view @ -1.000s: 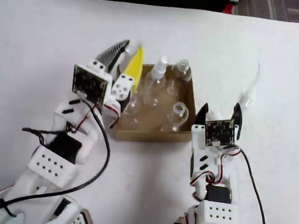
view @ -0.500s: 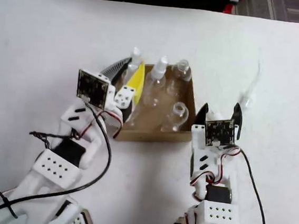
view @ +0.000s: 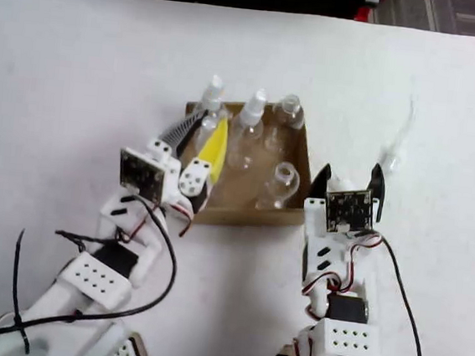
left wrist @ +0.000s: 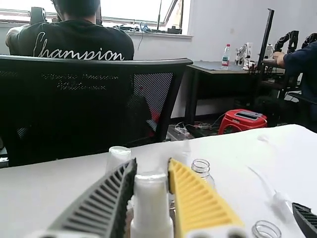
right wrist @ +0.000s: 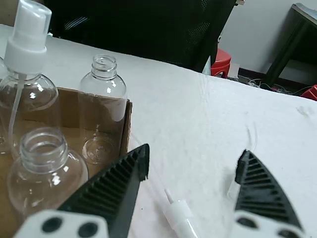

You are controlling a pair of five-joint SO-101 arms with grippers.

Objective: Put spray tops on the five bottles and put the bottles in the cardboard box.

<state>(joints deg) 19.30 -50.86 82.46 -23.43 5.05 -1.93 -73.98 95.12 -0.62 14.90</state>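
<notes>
From the high view, your left gripper [view: 211, 122] covers the front-left part of the cardboard box [view: 242, 214], so whatever sits between its grey and yellow fingers is hidden from you there. Four bottles stand in plain sight: a capped bottle [view: 213, 100] at the back-left corner, a second capped bottle [view: 248, 124] beside it, an open bottle [view: 290, 112] at the back right and another open one [view: 277, 182] nearer the front. The left arm leans in from the front-left. The right gripper [view: 349, 174] hangs spread just beside the box's right front corner, near the loose spray top [view: 390, 157] on the bench [view: 80, 62]. In the left wrist view, the gripper pinches the white top of a pinched bottle [left wrist: 150, 198], whose body is cut off. In the right wrist view, the loose spray top lies between the spread fingers, partly cut off.
</notes>
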